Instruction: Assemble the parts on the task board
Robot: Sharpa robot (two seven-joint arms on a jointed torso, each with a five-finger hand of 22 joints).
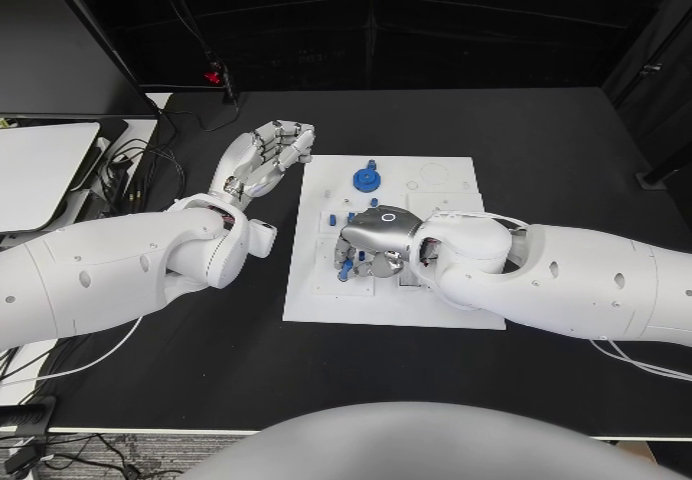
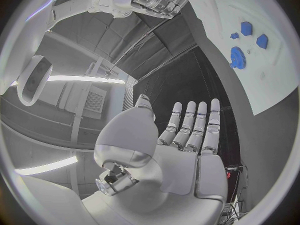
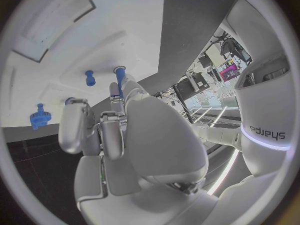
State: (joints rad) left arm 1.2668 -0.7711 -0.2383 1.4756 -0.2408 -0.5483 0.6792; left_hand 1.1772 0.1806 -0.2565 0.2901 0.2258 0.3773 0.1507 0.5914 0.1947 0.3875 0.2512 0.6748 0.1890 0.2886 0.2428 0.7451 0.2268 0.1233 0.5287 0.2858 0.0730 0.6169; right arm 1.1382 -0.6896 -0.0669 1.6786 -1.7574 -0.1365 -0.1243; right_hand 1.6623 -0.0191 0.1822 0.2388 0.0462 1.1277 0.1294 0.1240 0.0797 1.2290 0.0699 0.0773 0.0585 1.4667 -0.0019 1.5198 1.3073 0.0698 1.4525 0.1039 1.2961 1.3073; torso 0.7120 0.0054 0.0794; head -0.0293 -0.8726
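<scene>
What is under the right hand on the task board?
Under the right hand lie the white task board and small blue parts at its fingers. The board directly beneath the palm is covered.

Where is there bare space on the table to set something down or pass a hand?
The black table is bare right of the task board, above the right arm, and along its near edge below the board. It is crowded on the board's left half, around the blue parts and right hand.

Black table point(image 1: 577, 150), white panel point(image 1: 36, 170), cables point(image 1: 137, 165)
</scene>
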